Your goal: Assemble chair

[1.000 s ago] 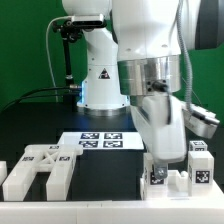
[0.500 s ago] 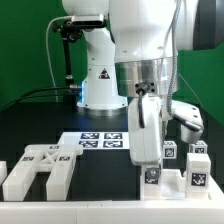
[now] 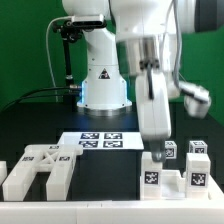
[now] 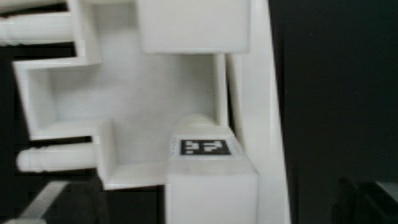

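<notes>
The chair's white pieces lie in two groups. Slotted blocks (image 3: 36, 168) lie at the exterior view's left front. A cluster with upright tagged posts (image 3: 172, 168) stands at the right front. My gripper (image 3: 156, 134) hangs just above that cluster, blurred by motion, and holds nothing that I can see. In the wrist view, a white chair piece with a square tag (image 4: 205, 147) and round pegs (image 4: 47, 160) fills the picture. My gripper (image 4: 199, 212) has dark fingers (image 4: 25, 206) far apart at both lower corners, open, with the white piece showing between them.
The marker board (image 3: 100, 140) lies flat on the black table behind the pieces. The robot's base (image 3: 102, 85) stands behind it. A black stand with a cable (image 3: 64, 50) rises at the back left, against a green backdrop.
The gripper has risen from down among the right-hand posts to just above them. The posts it covered now show. The posts themselves have shifted slightly left.
</notes>
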`<state>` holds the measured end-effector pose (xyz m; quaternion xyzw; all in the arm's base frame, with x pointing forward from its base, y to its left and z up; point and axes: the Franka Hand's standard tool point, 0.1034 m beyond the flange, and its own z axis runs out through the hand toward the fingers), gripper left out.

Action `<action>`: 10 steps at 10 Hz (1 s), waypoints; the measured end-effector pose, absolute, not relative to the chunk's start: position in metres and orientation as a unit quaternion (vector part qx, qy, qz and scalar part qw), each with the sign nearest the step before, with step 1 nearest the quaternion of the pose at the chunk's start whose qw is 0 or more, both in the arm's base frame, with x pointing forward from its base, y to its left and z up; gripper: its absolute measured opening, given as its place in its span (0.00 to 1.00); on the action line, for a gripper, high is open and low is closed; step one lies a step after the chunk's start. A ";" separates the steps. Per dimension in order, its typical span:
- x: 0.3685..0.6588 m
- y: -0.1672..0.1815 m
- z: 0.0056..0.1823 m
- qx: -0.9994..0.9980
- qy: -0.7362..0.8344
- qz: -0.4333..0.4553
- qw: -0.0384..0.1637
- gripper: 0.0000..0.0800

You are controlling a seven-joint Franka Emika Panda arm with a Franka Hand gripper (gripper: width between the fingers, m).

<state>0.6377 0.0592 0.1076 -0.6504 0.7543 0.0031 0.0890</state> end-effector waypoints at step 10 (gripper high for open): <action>0.631 0.068 0.114 -0.732 0.675 -0.001 0.090 0.81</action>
